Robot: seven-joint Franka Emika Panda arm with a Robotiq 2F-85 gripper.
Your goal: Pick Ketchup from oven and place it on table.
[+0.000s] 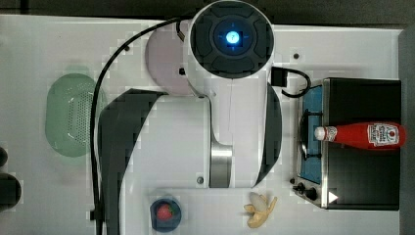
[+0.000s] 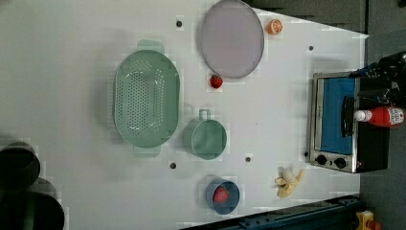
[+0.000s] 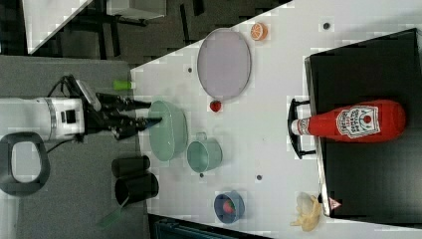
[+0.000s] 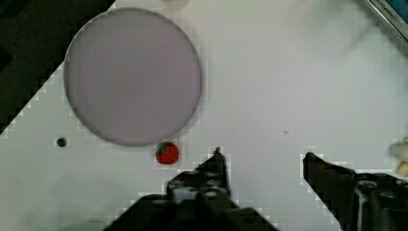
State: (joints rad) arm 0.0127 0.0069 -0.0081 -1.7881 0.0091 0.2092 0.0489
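I keep the end effector (image 4: pixel 262 155) spread and empty. I am high above the table, well to the side of the ketchup (image 1: pixel 362 135) lying atop the oven (image 1: pixel 362 191).

Bright, even overhead light; soft shadows on the table (image 2: pixel 72 48); blocky, slightly blurred pictures

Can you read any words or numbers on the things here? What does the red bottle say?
Slim red plastic ketchup bottle lying on top of the boxy black toaster oven: its white-and-red label carries print, too blurred to read.
Small triangular sign at the oven's corner: a symbol, too small to make out.
Small oven knobs: no markings can be read.
No other words or numbers are readable.
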